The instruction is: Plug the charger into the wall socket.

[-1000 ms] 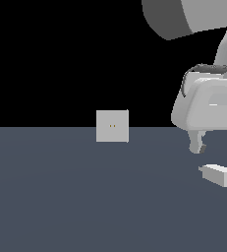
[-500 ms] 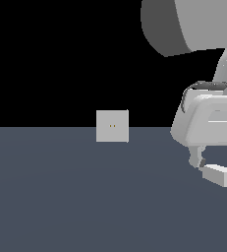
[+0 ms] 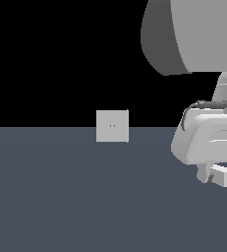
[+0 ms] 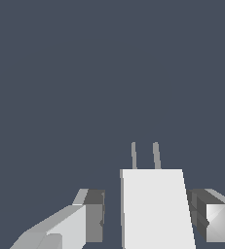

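The gripper (image 4: 145, 219) straddles the charger (image 4: 155, 209) on the floor, jaws apart, gripping nothing. Wall socket (image 3: 112, 126) lies toward ten o'clock. Charger looks light, rigid; clamp its flat sides.

Charger (image 4: 155, 209): plain white body, smooth, matt, no texture; two thin grey prongs (image 4: 144, 155), dull. Wall socket (image 3: 112, 126): flat light-grey plate, matt. Gripper (image 4: 148, 219): pale smooth shell, darker grey pads (image 4: 95, 216). Floor (image 3: 61, 197): uniform slate-blue, matt.
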